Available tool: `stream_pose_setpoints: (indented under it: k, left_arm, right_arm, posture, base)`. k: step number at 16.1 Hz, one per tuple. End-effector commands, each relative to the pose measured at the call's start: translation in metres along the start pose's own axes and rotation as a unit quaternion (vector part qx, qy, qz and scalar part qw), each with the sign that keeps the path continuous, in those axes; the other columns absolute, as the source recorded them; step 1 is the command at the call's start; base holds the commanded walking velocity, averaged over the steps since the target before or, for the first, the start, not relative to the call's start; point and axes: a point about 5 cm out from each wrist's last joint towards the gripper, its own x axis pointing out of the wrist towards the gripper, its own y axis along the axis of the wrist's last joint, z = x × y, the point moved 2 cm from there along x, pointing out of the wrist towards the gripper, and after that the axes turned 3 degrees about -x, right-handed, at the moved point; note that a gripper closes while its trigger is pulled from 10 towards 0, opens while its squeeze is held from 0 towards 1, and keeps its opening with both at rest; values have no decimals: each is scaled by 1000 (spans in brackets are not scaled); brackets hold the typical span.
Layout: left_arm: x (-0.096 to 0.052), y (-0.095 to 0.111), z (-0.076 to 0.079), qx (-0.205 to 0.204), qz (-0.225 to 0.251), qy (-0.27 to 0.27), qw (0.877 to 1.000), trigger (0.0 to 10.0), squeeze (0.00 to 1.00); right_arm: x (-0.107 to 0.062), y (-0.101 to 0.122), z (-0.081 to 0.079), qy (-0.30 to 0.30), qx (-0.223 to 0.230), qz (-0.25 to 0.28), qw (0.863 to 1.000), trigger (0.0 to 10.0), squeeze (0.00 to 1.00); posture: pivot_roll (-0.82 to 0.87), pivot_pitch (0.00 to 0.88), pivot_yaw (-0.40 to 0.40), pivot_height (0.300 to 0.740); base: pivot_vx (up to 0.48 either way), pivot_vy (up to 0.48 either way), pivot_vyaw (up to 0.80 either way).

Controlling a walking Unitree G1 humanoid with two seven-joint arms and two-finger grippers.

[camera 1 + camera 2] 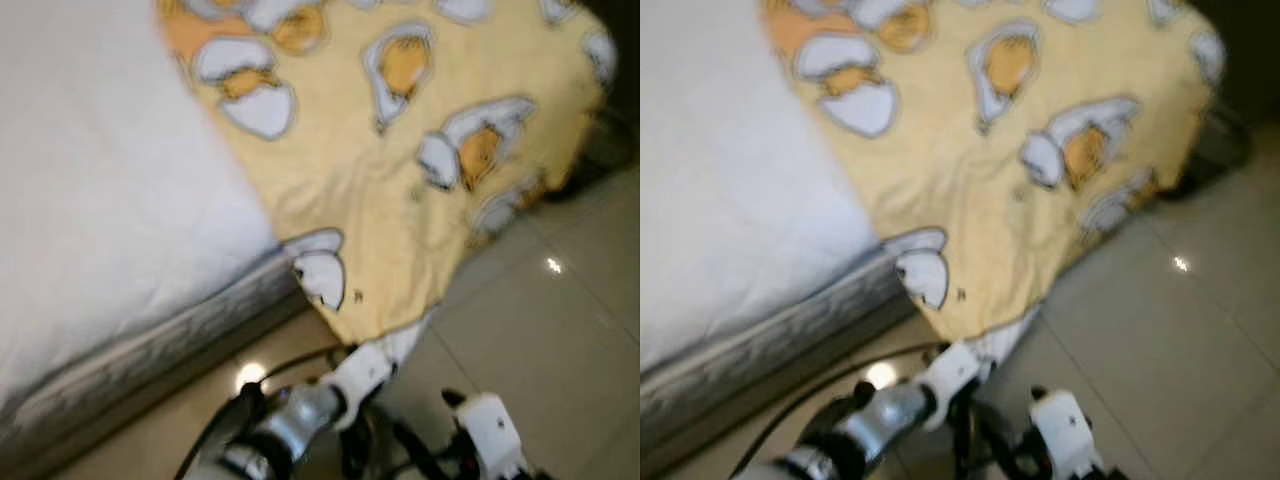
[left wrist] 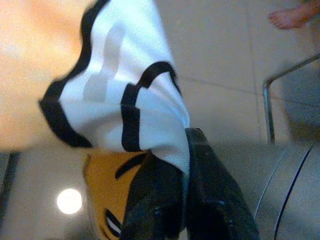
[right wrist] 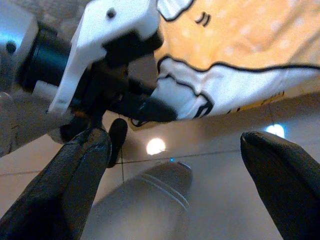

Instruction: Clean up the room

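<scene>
Step in hand, as I read it: tidying the bed, with the blanket corner already gripped. The yellow blanket (image 1: 400,170) with the egg-cartoon print is spread over the white mattress (image 1: 90,200), running from about 12 o'clock in the head view down to a corner that droops off the bed edge toward the tiled floor (image 1: 560,330) near 6 o'clock. The left gripper (image 2: 185,165) has its black fingers pinched tight on that hanging corner; in the left wrist view the white, black-outlined patch of fabric bunches right into the closed fingertips. From the head camera the left arm reaches up from 6 o'clock to the blanket's lowest point. The right gripper (image 3: 175,165) sits just beside it at roughly 5 o'clock, fingers spread wide with nothing between them, looking across at the left gripper and the same corner. Head views are blurred, so fine detail on the blanket edge is uncertain. A person's bare foot (image 2: 292,17) is on the floor in the left wrist view, well apart from the blanket. Next move likely calls for lifting the corner clear of the floor and carrying it up over the mattress, keeping the pinch firm so thin fabric doesn't slip; the right gripper could take a second hold along the edge.
</scene>
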Motion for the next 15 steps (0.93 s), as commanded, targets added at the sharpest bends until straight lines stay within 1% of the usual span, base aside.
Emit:
stream_pose_setpoints:
  k: [1, 2, 3, 5, 6, 7, 8, 9, 10, 11, 12, 13, 14, 15]
  left_arm:
    - [11, -5, 57, -60, -3, -53, 997, 10000, 1000]
    - [9, -9, 59, -81, -1, -62, 995, 10000, 1000]
    - [8, -10, 60, -88, 0, -65, 994, 10000, 1000]
    - [7, -13, 67, -143, 3, -79, 987, 10000, 1000]
    - [7, -12, 65, -149, 6, -75, 986, 10000, 1000]
    - [7, -10, 57, -157, 15, -61, 986, 10000, 1000]
    - [4, -4, 31, -160, 41, -14, 986, 10000, 1000]
    - [3, -3, 25, -158, 45, -4, 986, 10000, 1000]
    - [-13, 18, -32, -135, 120, 92, 979, 10000, 1000]
    - [-25, 34, -58, -116, 168, 128, 970, 10000, 1000]
    - [-29, 39, -65, -108, 182, 141, 967, 10000, 1000]
    - [-33, 44, -75, -100, 192, 159, 963, 10000, 1000]
    - [-68, 80, -120, -77, 278, 253, 923, 10000, 0]
    - [-95, 99, -147, -80, 325, 312, 889, 10000, 0]
  right_arm:
    - [-6, -8, 1, 0, -3, -20, 1000, 10000, 0]
    - [-6, -8, 3, -1, -2, -19, 1000, 10000, 0]
    - [-6, -7, 4, -1, -1, -19, 1000, 10000, 0]
    - [-3, -5, 3, 11, 3, -10, 1000, 10000, 0]
    - [-2, -6, 4, 13, 1, -11, 1000, 10000, 0]
    - [-1, -6, 5, 12, -1, -12, 1000, 10000, 0]
    - [7, -5, 11, 7, -7, -6, 1000, 10000, 0]
    - [10, -5, 13, 6, -7, -4, 1000, 10000, 0]
    - [29, 10, 32, -24, -16, 27, 999, 10000, 0]
    - [39, 23, 43, -48, -16, 50, 997, 10000, 0]
    - [42, 27, 46, -55, -15, 57, 997, 10000, 0]
    - [49, 30, 51, -62, -12, 63, 996, 10000, 0]
    - [65, 65, 70, -111, 5, 128, 986, 10000, 0]
    - [75, 91, 86, -149, 22, 173, 973, 10000, 0]
  posture:
    - [-272, 321, -97, 740]
    - [-263, 316, -96, 740]
    - [-263, 316, -96, 740]
    - [-253, 310, -97, 740]
    - [-251, 303, -95, 740]
    - [-246, 289, -91, 740]
    - [-225, 243, -73, 740]
    - [-225, 243, -73, 740]
    - [-184, 150, -41, 740]
    - [-160, 109, -29, 740]
    - [-160, 109, -29, 740]
    - [-132, 57, -17, 740]
    - [-80, 0, 12, 740]
    - [-59, 0, 25, 740]
  base:
    - [0, 0, 0]
    - [0, 0, 0]
    - [0, 0, 0]
    - [0, 0, 0]
    - [0, 0, 0]
    - [0, 0, 0]
    - [0, 0, 0]
    - [0, 0, 0]
    - [0, 0, 0]
    - [0, 0, 0]
    - [0, 0, 0]
    - [0, 0, 0]
    - [0, 0, 0]
    - [0, 0, 0]
